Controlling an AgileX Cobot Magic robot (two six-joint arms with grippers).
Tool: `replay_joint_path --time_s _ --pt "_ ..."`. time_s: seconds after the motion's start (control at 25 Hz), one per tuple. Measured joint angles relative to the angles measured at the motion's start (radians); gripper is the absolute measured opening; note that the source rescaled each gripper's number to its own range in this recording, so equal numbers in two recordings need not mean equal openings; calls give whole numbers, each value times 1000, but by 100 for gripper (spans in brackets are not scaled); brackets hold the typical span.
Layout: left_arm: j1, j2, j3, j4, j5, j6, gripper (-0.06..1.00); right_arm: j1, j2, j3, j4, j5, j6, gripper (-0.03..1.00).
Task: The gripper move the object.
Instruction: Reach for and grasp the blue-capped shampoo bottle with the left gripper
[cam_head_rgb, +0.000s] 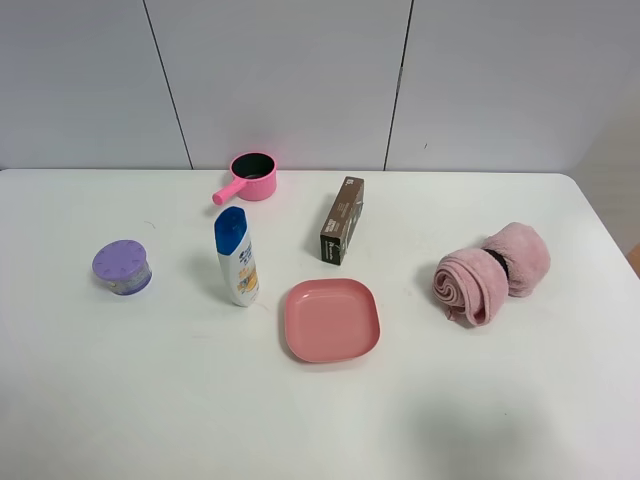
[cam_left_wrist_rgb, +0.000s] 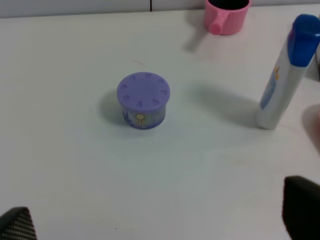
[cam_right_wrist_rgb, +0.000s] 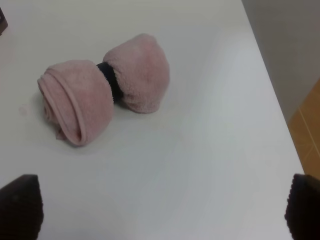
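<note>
The white shampoo bottle (cam_head_rgb: 237, 257) with a blue cap and orange-yellow label stands upright on the white table, left of centre. It also shows in the left wrist view (cam_left_wrist_rgb: 285, 75), ahead of my left gripper (cam_left_wrist_rgb: 160, 220) and off to one side. That gripper is open and empty, with only its black fingertips (cam_left_wrist_rgb: 302, 207) showing wide apart. My right gripper (cam_right_wrist_rgb: 162, 207) is open and empty too, and hovers over the table near a rolled pink towel (cam_right_wrist_rgb: 105, 95). Neither gripper shows in the exterior high view.
A purple round jar (cam_head_rgb: 123, 267) sits left of the bottle, straight ahead of my left gripper (cam_left_wrist_rgb: 143, 100). A pink handled cup (cam_head_rgb: 250, 177) and a dark brown box (cam_head_rgb: 342, 220) stand behind. A pink plate (cam_head_rgb: 331, 319) lies at centre. The towel (cam_head_rgb: 492, 272) lies near the right table edge (cam_right_wrist_rgb: 272, 110).
</note>
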Motion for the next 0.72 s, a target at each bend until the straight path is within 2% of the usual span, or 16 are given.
replay_joint_path --time_s 0.72 --pt "0 0 0 0 0 0 100 0 0 0 0 0 0 100"
